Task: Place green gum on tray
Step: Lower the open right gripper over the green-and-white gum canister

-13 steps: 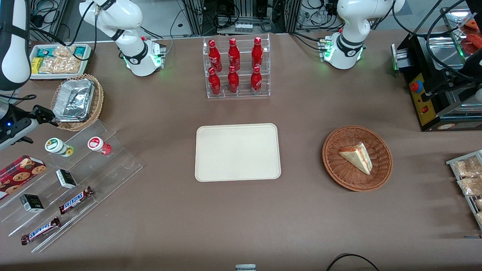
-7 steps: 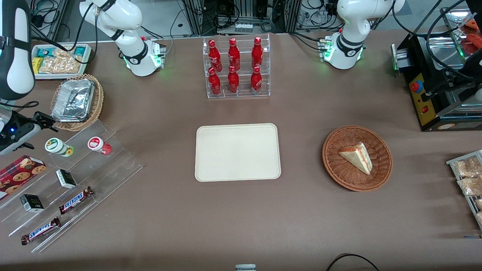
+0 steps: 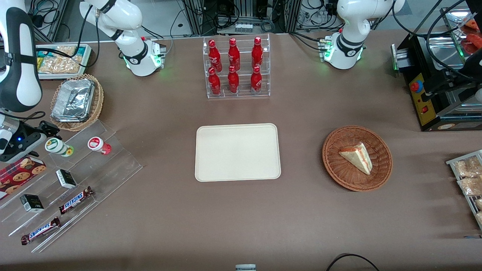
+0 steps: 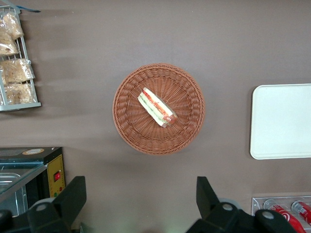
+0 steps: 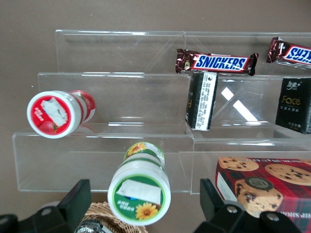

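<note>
Now the gripper (image 3: 35, 141), fingers spread and empty, hangs just beside the green gum (image 3: 58, 146), closer to it than a second ago (the arm has swung in from the working arm's end of the table). The green gum (image 5: 140, 190) sits on the acrylic stand (image 3: 113, 165), beside the red-marked bottle (image 3: 98, 145). The tray (image 3: 238, 152), well apart from the stand, is bare. Judged step: approach nearly complete, grasp not yet made.

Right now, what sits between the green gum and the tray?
The red gum, on the same clear stand; then bare tablecloth up to the tray, front view. The open gripper hovers over the green gum.
</note>
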